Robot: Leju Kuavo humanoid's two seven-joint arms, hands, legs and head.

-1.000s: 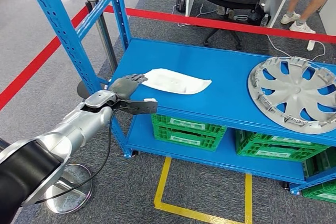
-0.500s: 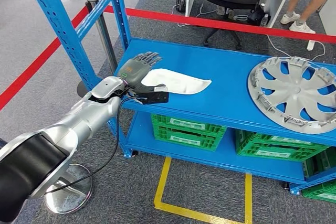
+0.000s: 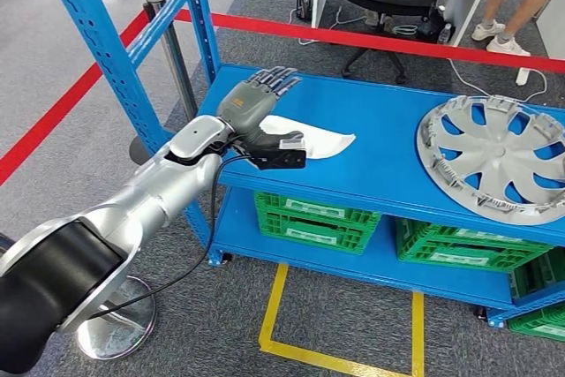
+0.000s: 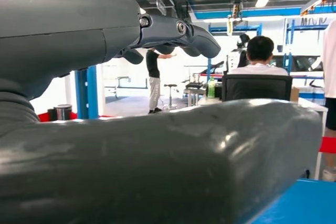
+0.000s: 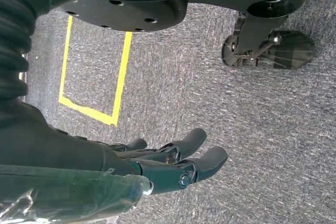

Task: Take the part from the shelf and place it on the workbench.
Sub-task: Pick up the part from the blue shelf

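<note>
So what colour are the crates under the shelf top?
Green crates, clearest in the head view.

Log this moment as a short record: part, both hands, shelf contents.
part: white flat bag lying on the blue shelf, not gripped
left hand: open, fingers spread, above the bag's near end
right hand: holds nothing, fingers apart, hanging over grey carpet
other on shelf: grey wheel cover, at the right end
lower level: green crates
</note>
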